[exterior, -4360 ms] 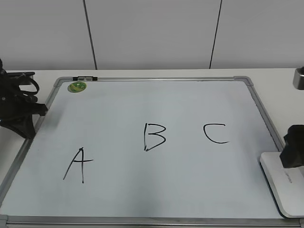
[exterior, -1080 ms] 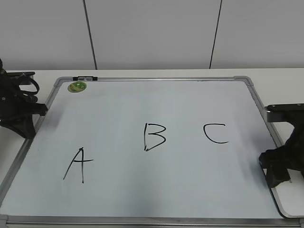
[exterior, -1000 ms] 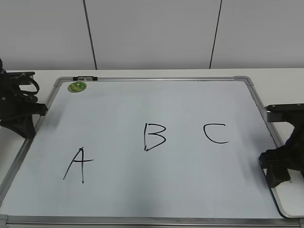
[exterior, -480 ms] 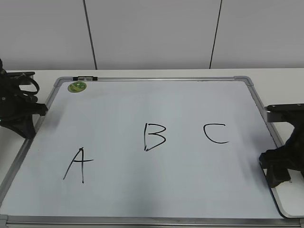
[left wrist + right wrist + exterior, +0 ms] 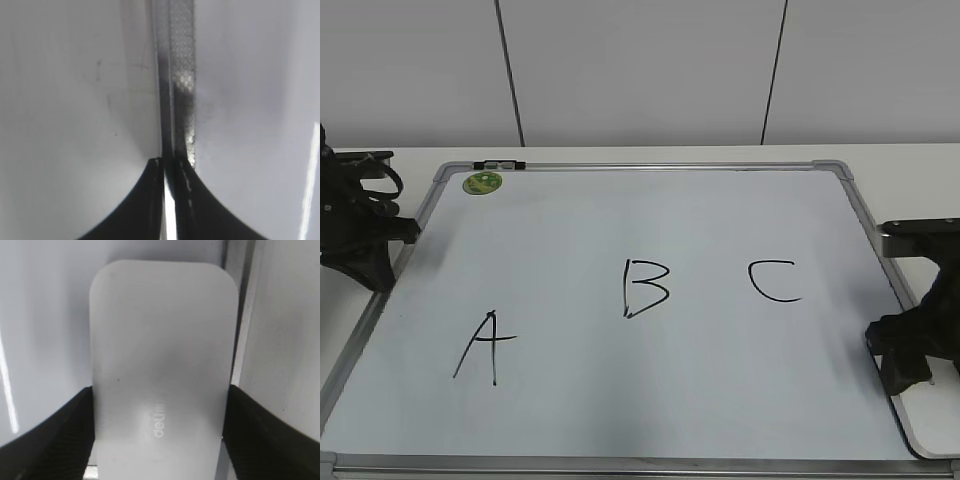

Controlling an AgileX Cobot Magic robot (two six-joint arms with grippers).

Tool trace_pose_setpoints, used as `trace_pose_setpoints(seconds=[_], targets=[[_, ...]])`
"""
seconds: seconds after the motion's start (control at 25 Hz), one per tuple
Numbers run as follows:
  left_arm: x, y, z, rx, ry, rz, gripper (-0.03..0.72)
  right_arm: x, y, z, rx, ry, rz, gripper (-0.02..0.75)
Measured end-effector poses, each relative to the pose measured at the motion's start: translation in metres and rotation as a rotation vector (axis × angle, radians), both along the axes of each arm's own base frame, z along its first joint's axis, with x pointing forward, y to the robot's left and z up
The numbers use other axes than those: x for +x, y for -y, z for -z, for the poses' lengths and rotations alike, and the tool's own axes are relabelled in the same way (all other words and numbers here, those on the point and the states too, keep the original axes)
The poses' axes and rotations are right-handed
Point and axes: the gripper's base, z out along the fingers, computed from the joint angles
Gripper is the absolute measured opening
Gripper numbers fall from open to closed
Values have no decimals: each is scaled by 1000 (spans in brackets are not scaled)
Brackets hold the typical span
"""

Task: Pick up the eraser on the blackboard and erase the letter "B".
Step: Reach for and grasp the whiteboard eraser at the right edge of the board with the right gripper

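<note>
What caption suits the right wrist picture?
Right gripper straddling the white eraser on the blackboard.

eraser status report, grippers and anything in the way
Right gripper jaws flank the white oblong plastic eraser, contact unclear. Left gripper shut, idle at board frame. Black marker letter "B" unerased, path across pale whiteboard clear.
</note>
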Motion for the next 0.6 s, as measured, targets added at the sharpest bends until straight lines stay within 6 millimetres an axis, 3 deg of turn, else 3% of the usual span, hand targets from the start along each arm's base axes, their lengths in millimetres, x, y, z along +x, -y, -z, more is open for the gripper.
trace_pose_setpoints(seconds=[0.6], targets=[[0, 0, 0, 0, 1, 0, 11, 0, 1, 2, -9, -9, -7, 580]])
